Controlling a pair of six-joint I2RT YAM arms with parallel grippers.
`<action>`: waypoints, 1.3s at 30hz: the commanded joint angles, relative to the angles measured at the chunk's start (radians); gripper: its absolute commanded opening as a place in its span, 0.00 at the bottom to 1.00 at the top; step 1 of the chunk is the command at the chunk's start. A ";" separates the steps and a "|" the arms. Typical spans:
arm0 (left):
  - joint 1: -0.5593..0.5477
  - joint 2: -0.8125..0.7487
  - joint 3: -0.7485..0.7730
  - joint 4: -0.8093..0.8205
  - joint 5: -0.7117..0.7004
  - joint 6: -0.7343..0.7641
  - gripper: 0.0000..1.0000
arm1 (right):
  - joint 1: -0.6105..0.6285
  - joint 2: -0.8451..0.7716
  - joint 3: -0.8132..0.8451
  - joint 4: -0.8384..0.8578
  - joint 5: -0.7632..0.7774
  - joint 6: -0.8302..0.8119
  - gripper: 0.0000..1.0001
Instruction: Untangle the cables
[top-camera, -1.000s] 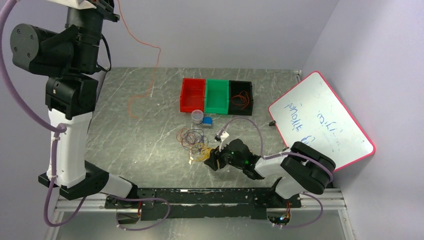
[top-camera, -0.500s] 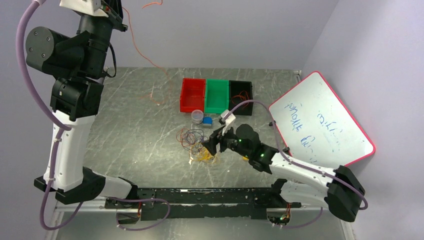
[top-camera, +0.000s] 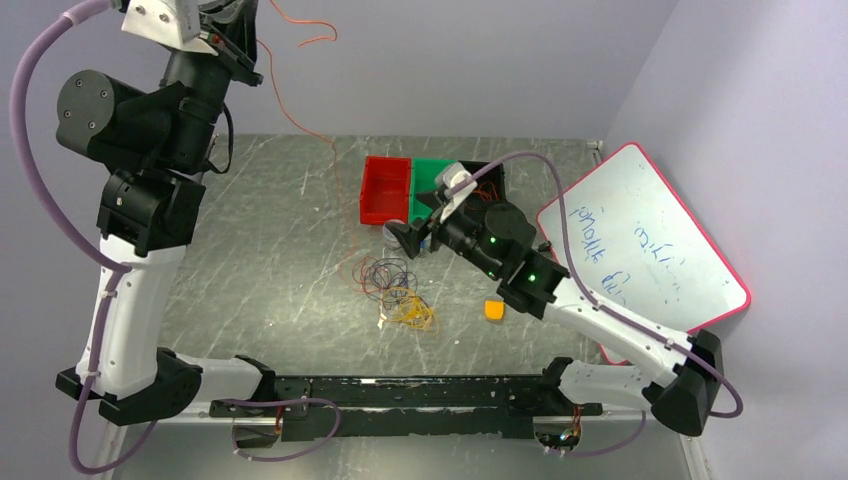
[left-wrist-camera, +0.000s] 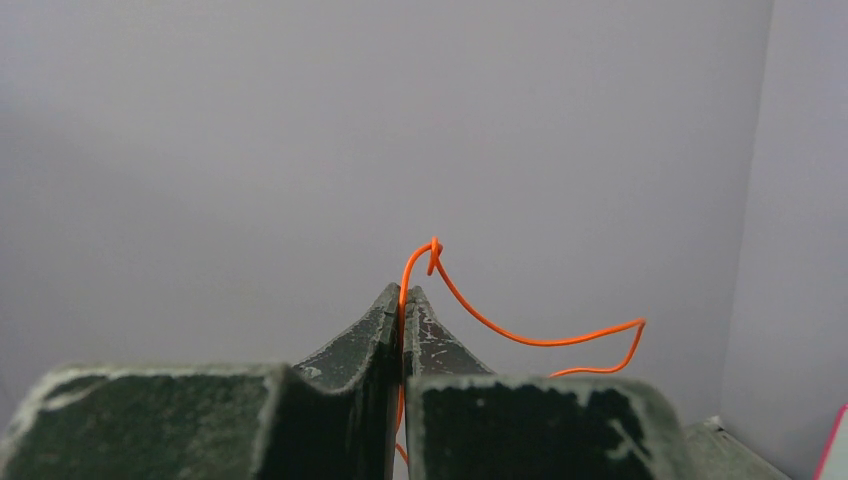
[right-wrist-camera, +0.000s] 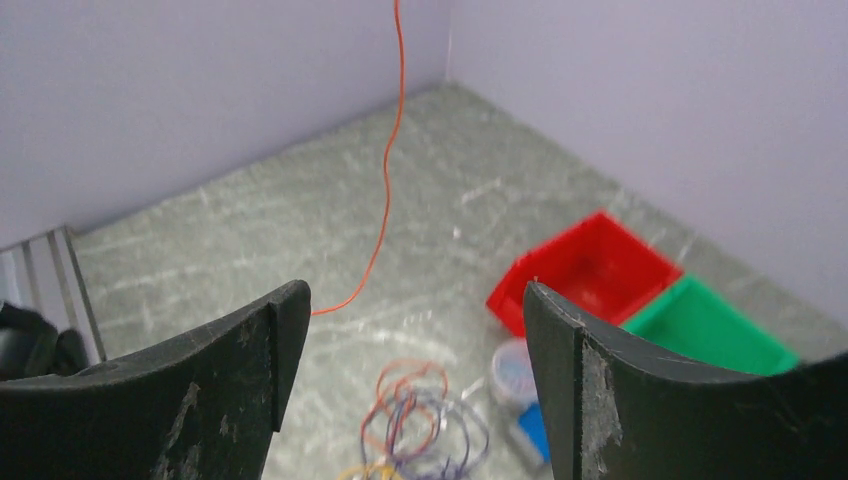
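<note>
A red-orange cable (left-wrist-camera: 520, 338) is pinched in my left gripper (left-wrist-camera: 403, 300), which is shut on it high in the air at the top left (top-camera: 243, 20). The cable (top-camera: 300, 124) hangs down toward the table, and the right wrist view shows its free end (right-wrist-camera: 385, 200) dangling. The rest of the cables lie tangled mid-table: dark purple and red-orange loops (top-camera: 388, 274) with a yellow-orange bunch (top-camera: 410, 315) beside them. My right gripper (top-camera: 415, 236) hovers open above and beyond the tangle (right-wrist-camera: 420, 410), holding nothing (right-wrist-camera: 412, 295).
Red (top-camera: 385, 190), green (top-camera: 430, 175) and black (top-camera: 497, 180) bins stand in a row at the back, partly behind my right arm. A small cup (top-camera: 395, 232) and a blue item (right-wrist-camera: 535, 430) sit in front. An orange block (top-camera: 493, 310) and a whiteboard (top-camera: 645, 245) are on the right.
My right gripper rose off the tangle, moved toward the bins and opened wider. The left arm moved a little lower with the red-orange cable. An orange block came into view.
</note>
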 joint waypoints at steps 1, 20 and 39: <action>0.000 -0.002 -0.013 -0.008 0.066 -0.059 0.07 | 0.003 0.108 0.124 0.143 -0.066 -0.086 0.82; 0.000 0.010 0.018 -0.044 0.125 -0.107 0.07 | -0.032 0.515 0.476 0.366 -0.264 -0.181 0.69; 0.006 0.023 -0.143 -0.168 -0.152 -0.251 0.07 | -0.035 0.357 0.405 0.082 -0.145 -0.113 0.00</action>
